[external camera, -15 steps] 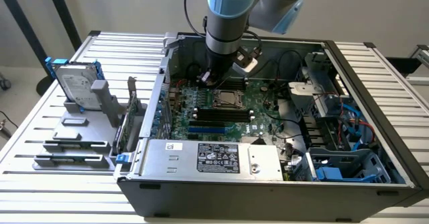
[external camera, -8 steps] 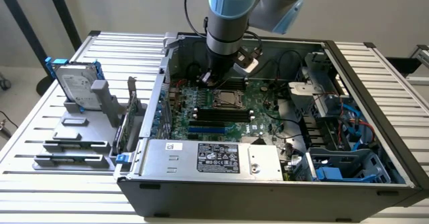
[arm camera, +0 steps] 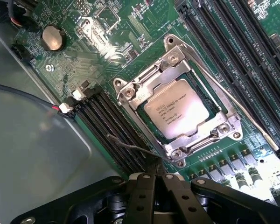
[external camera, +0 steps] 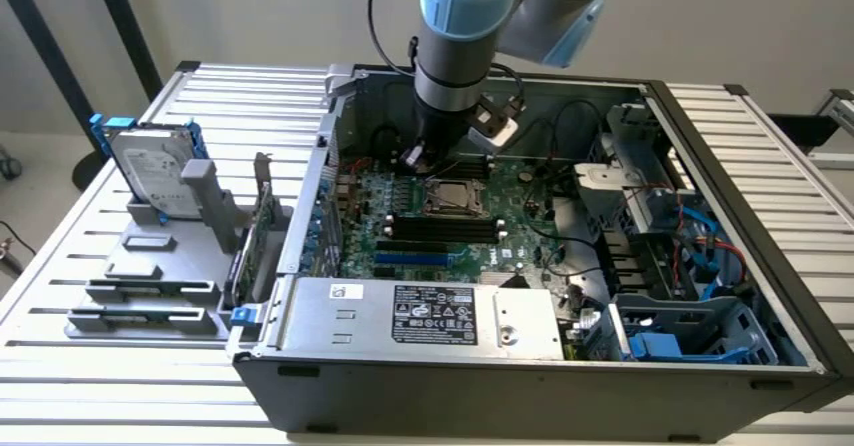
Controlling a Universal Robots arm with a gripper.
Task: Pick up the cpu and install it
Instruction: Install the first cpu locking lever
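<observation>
Exterior view: the gripper (external camera: 427,158) hung inside the computer case (external camera: 534,376), close above the cpu (external camera: 450,198) on the motherboard (external camera: 400,236). Wrist view: the fingers (arm camera: 142,191) were pressed together, holding nothing; the cpu (arm camera: 177,113) sat in its socket (arm camera: 203,135) just beyond their tips.

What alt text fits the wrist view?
The cpu lies seated on the green motherboard, framed by a metal bracket. The shut pincer, holding nothing, hangs near one bracket corner, beside black memory slots.

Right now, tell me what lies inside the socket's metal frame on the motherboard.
The cpu lies inside the metal frame, printed silver top showing. The frame overlaps its edges; whatever is beneath it is covered.
</observation>
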